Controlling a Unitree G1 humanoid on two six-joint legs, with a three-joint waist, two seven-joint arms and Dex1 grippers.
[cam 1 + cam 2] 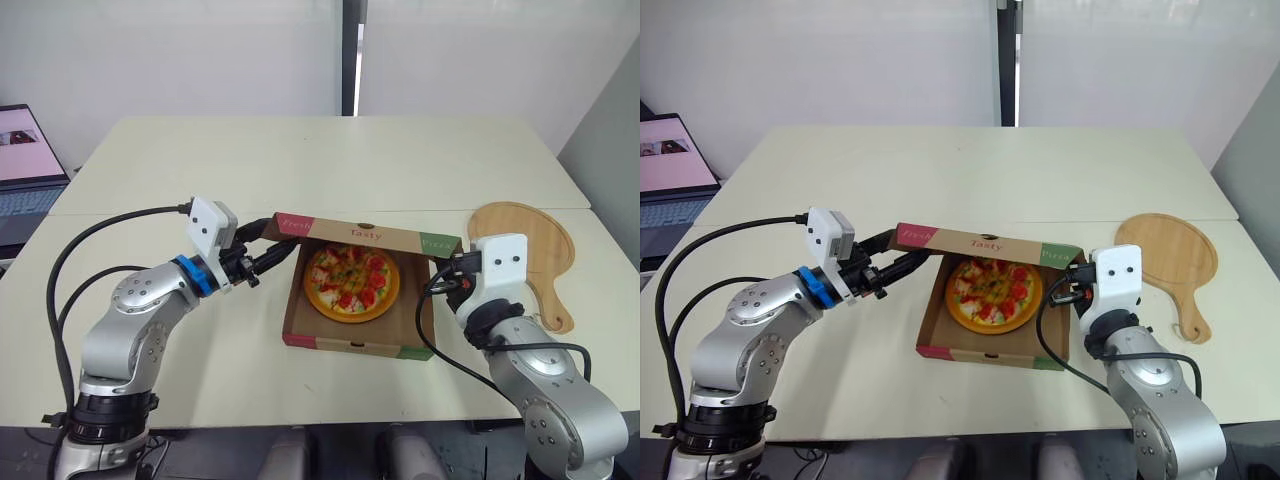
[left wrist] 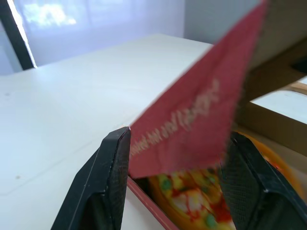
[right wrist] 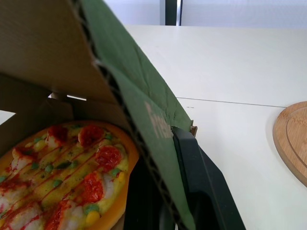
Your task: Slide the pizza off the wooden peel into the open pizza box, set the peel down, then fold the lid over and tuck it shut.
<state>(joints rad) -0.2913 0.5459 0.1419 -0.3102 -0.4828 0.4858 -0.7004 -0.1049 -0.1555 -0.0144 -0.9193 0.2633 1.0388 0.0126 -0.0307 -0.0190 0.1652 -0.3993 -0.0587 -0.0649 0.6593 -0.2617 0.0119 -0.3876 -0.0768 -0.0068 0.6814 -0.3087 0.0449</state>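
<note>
Now, left gripper (image 1: 288, 250): black fingers spread wide, with the red cardboard corner flap (image 2: 192, 120) lying across the gap between them. It looks more like steadying than pinching.
Risk, left side: with so loose a hold, the red cardboard corner flap could slip out and the lid could spring open.
Brown cardboard lid (image 1: 365, 233): raised at a slant over the back of the box, not yet down.
Round pizza with red and green toppings (image 1: 351, 282): lies flat inside the box, apart from the lid.
Risk, middle: a flap folding inward too early could drag across the toppings. Uneven pull from the two arms could twist the lid or crease its hinge.
Open brown pizza box (image 1: 350, 347): sits free on the pale table (image 1: 330, 160). A hard downward push could shove it toward the near edge.
Right gripper (image 3: 160, 158): fingers closed narrowly on the green cardboard corner flap (image 3: 144, 96).
Risk, right side: a tight pinch may bend or tear the green cardboard corner flap, or the fingers may get trapped during the tuck.
Round wooden peel (image 1: 530, 240): set down on the table just right of the box. It is near the right arm, so an elbow swing could knock it.
</note>
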